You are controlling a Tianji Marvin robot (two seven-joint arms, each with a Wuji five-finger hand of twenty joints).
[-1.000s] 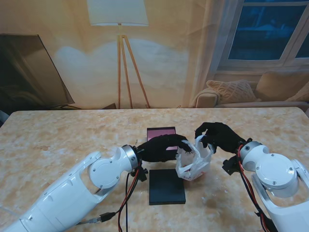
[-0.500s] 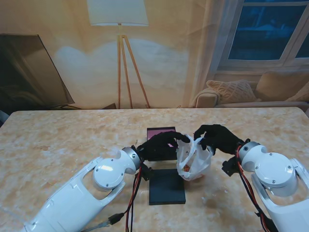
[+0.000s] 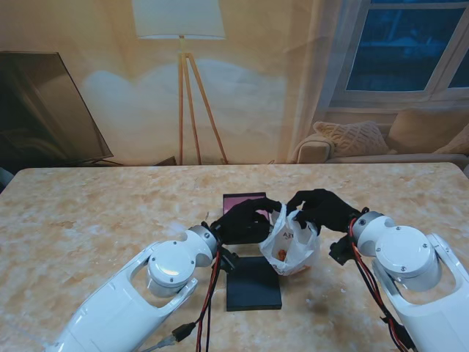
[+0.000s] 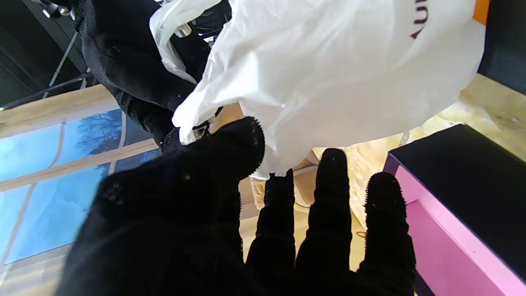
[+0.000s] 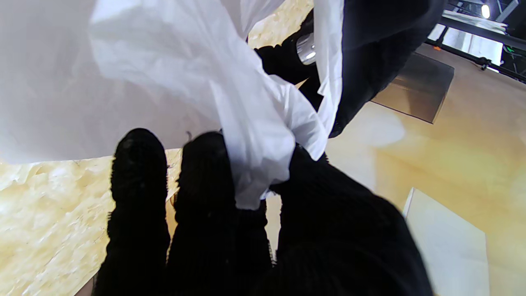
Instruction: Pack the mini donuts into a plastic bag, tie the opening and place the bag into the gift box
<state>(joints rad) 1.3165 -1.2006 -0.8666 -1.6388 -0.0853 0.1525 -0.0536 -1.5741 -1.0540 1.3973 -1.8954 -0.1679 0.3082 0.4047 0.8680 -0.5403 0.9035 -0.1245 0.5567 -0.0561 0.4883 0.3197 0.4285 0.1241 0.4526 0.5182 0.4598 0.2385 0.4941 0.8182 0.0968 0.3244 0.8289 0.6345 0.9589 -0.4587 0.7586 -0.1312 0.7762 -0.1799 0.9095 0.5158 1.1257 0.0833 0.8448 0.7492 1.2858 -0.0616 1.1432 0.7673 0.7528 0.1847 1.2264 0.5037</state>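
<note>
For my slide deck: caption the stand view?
Both hands, left hand and right hand, pinch the plastic bag top beside the open gift box.

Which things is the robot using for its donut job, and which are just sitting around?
For the job:
plastic bag with donuts inside, pinched at the top by the left hand and right hand
gift box, open and pink inside
black lid on the table

Just there:
floor lamp
sofa
dark screen
</note>
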